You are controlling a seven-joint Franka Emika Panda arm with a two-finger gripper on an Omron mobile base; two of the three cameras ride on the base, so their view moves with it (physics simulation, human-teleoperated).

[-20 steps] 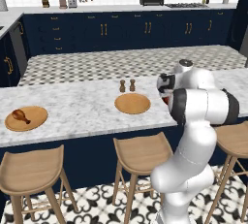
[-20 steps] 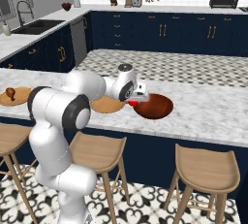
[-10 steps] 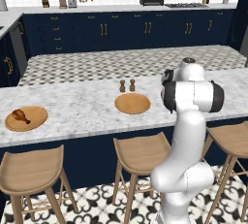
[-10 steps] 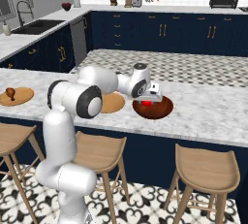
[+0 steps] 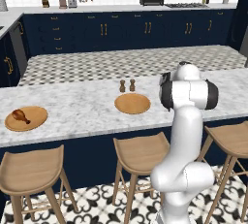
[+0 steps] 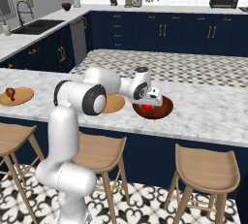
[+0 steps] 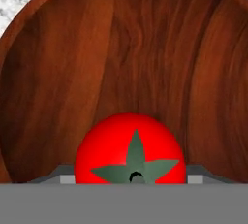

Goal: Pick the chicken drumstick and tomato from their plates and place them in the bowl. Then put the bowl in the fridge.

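Tomato (image 7: 130,152): round and bright red, with a green star-shaped stem top; in the hand view it sits right at the gripper, between the two grey finger ends that show at its left and right sides, over the inside of the bowl. In the right base view it is a small red spot (image 6: 147,105) just under the gripper.
Gripper (image 6: 151,101): reached out over the bowl, fingers pointing down into it. The jaws stand spread about as wide as the tomato, one on each side of it; whether they press on it or only flank it, I cannot tell.
Bowl (image 6: 163,112): reddish-brown with a wood-grain inside, on the marble counter directly below the gripper; its rim shows beyond the hand on the far side from the arm.
Near plate (image 5: 132,103): flat wooden disc, bare, on the counter just beside the bowl, on the arm's side of the gripper.
Far plate (image 5: 36,120): well apart from the gripper, toward the counter's far left end in the left base view.
Chicken drumstick (image 5: 20,116): brown, lying on the far plate, well apart from the gripper.
Shakers (image 5: 127,86): two small dark ones standing just behind the near plate.
Stools (image 5: 139,152): wooden seats lined up under the counter's near edge.
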